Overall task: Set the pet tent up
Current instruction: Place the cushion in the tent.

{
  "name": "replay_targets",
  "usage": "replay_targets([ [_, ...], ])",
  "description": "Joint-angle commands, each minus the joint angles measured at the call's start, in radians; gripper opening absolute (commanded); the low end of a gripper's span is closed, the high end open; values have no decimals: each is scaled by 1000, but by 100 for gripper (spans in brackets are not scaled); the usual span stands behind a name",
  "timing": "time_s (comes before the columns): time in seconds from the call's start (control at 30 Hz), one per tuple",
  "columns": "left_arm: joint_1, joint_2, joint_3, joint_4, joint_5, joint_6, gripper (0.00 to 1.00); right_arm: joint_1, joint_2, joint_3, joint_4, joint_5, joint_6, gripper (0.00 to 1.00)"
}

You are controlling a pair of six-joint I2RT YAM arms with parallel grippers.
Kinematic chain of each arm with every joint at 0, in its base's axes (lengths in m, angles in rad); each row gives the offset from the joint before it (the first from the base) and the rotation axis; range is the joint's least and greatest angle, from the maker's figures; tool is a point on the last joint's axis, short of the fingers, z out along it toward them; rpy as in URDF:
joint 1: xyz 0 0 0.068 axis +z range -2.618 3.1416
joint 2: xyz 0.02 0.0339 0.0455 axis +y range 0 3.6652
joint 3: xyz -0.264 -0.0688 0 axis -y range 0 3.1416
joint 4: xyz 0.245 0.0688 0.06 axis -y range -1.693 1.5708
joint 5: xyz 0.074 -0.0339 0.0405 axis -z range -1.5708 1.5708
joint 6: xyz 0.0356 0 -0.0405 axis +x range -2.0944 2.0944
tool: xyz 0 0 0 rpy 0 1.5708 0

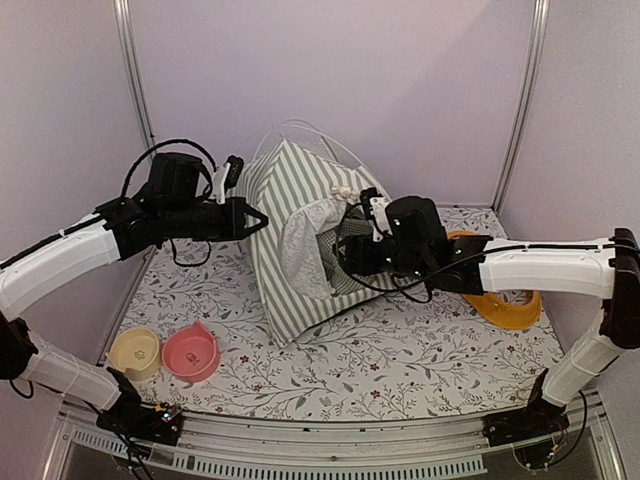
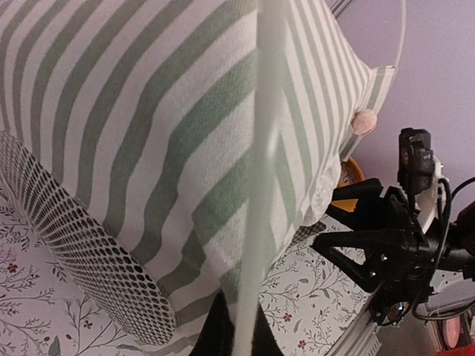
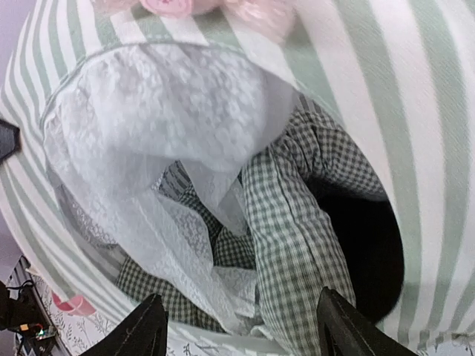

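Note:
The pet tent (image 1: 290,250) stands mid-table, green-and-white striped, its thin white poles arching above the top. My left gripper (image 1: 254,221) is at the tent's left side. In the left wrist view it (image 2: 242,337) is shut on a white pole (image 2: 260,163) that runs up over the striped fabric, beside the black mesh window (image 2: 74,237). My right gripper (image 1: 341,256) is at the tent's front opening. Its fingers (image 3: 145,327) stand open with nothing between them, just in front of the lace curtain (image 3: 148,148) and the checked cushion (image 3: 297,245) inside.
A yellow bowl (image 1: 135,352) and a pink bowl (image 1: 190,352) sit at the front left of the floral mat. An orange dish (image 1: 505,305) lies under my right arm. Walls close the back and both sides.

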Motion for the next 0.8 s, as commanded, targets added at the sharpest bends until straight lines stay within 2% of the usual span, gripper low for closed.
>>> replay_targets([
  [0.0, -16, 14, -5, 27, 6, -63, 0, -45, 202, 191, -55, 82, 24, 69],
  [0.13, -24, 5, -11, 41, -13, -79, 0, -121, 283, 171, 53, 39, 119, 72],
  [0.23, -28, -5, -37, 78, -28, -106, 0, -126, 398, 239, 20, 3, 127, 74],
  [0.3, -30, -13, -57, 108, -36, -127, 0, -122, 467, 264, -14, -25, 129, 69],
  [0.37, -33, -26, -79, 139, -58, -150, 0, -110, 505, 236, -9, -31, 143, 42],
  [0.4, -32, -37, -93, 159, -65, -162, 0, -108, 516, 215, -11, -26, 149, 25],
  [0.47, -34, -51, -120, 195, -80, -188, 0, -105, 525, 178, -22, 9, 157, 9],
  [0.57, -35, -67, -161, 252, -90, -231, 0, -87, 508, 138, -52, 123, 142, 0],
  [0.63, -38, -82, -180, 282, -112, -256, 0, -45, 461, 89, -22, 209, 112, 0],
  [0.77, -38, -126, -225, 329, -184, -299, 0, 132, 332, -81, 257, 339, -103, 0],
])
